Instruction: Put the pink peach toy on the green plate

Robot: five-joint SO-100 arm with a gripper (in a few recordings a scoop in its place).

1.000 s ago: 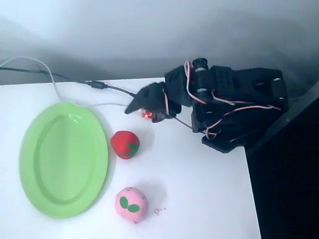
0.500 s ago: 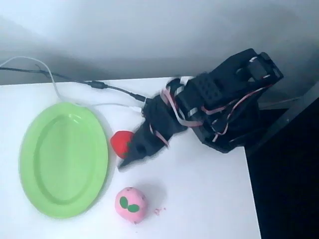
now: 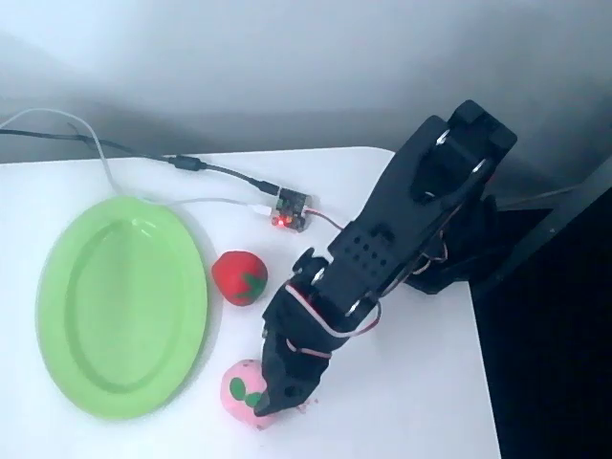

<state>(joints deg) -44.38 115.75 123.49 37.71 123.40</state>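
The pink peach toy (image 3: 239, 388) lies near the front of the white table in the overhead view, its dark green leaf marks facing up. My black gripper (image 3: 269, 399) hangs over the peach's right half and hides that side. The fingers are wide open, but dark and seen from above, so I cannot make out whether they touch the toy. The green plate (image 3: 115, 306), a large oval with a raised rim, lies to the left of the peach with a narrow strip of table between them, and nothing is on it.
A red strawberry-like toy (image 3: 239, 277) sits just right of the plate, behind the peach. A small circuit board (image 3: 290, 212) with a red light and its cables (image 3: 105, 158) lie at the back. The table's right edge (image 3: 481, 363) drops off beside the arm's base.
The arm has swung from the back of the table forward past the red toy and stretched out, so the gripper now sits over the pink peach. The toys and plate have not moved.
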